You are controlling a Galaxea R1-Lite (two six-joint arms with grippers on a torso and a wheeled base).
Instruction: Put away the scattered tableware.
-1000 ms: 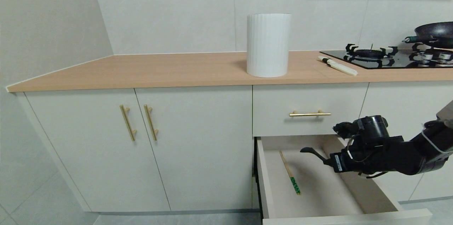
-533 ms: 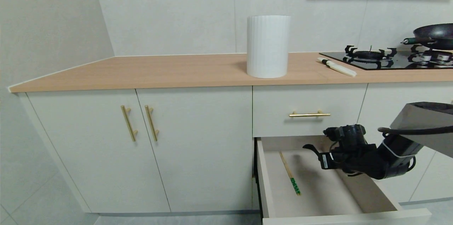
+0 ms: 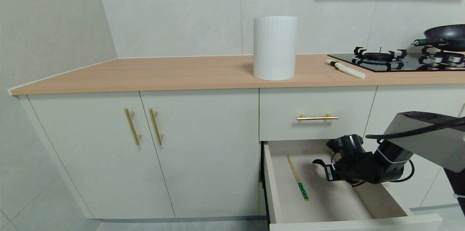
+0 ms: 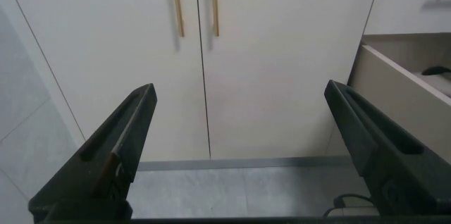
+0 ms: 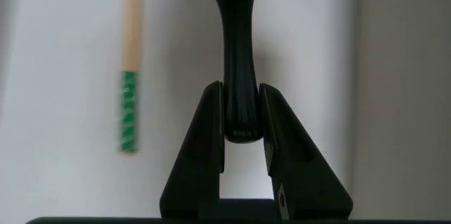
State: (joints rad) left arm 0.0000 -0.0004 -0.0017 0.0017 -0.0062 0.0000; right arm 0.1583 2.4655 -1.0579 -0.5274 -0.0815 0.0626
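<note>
Fingers point(image 5: 206, 129) of the right gripper point(image 5: 242, 97) are clamped on a black utensil point(image 5: 238, 34) over the open drawer point(image 3: 271, 187); a release is called for.

The worktop point(image 3: 163, 73) looks like matt wood grain, and the wall tiles point(image 3: 174, 13) behind it are glossy. The ribbed white canister point(image 3: 275, 47) near its front edge is matt. The drawer handle point(image 3: 318, 117) is brassy metal, the chopstick point(image 3: 297, 177) is bare wood with a green patterned end, and the black spoon point(image 5: 238, 62) is smooth and faintly shiny.
</note>
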